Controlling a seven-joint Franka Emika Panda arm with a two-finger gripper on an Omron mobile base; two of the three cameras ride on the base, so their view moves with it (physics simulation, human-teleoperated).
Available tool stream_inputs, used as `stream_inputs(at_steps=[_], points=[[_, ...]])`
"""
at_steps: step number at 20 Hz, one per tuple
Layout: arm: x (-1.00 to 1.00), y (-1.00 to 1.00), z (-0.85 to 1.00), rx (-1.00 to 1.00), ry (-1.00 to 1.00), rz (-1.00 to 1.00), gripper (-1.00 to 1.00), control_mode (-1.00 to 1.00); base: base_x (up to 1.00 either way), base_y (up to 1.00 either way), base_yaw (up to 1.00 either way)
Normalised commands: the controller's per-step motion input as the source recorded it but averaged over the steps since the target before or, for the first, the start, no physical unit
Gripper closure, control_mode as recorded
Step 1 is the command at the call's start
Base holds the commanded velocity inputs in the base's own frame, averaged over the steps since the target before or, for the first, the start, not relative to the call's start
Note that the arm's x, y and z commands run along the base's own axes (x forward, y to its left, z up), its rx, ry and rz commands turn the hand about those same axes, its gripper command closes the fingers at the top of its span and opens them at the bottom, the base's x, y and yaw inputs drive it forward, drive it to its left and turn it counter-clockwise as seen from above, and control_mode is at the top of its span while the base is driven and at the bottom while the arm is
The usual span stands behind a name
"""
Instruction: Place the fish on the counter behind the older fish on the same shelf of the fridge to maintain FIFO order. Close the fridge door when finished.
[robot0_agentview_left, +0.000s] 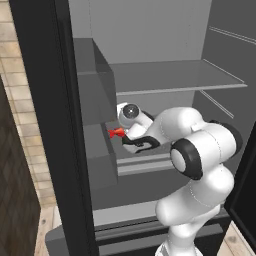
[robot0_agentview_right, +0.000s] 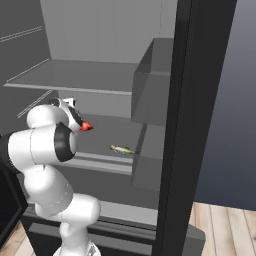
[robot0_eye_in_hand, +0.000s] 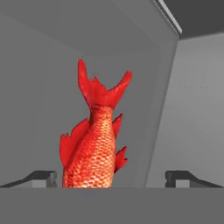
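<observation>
Pincer (robot0_eye_in_hand: 111, 178): spread wide inside the fridge (robot0_agentview_left: 150, 30), fingertips (robot0_eye_in_hand: 43, 177) well clear of the fish on either side, gripping nothing.
Fish (robot0_eye_in_hand: 94, 140): red one, between the open fingers, tail pointing away toward the back wall.
Older fish (robot0_agentview_right: 122, 149): pale, lying flat on the shelf (robot0_agentview_right: 107, 137), nearer the front lip, apart from the red one.

You see the arm (robot0_agentview_left: 200, 155) reaching into the fridge (robot0_agentview_left: 150, 35), the red fish (robot0_agentview_left: 116, 132) just past its wrist above the shelf (robot0_agentview_left: 145, 162)

Flat, dim rendered light; soft shadows, perhaps slight blur.
</observation>
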Motion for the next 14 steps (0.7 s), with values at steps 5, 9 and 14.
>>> stream_inputs(at_steps=[5,9,14], points=[[-0.44,0.0,0.03,0.0,-0.01,0.0,-1.0,-1.0,0.0,0.0,0.0],[-0.93,0.0,0.12,0.02,0.0,0.0,-1.0,-1.0,0.0,0.0,0.0],[-1.0,-0.15,0.91,0.09,0.0,-0.03,-1.0,-1.0,0.0,0.0,0.0]])
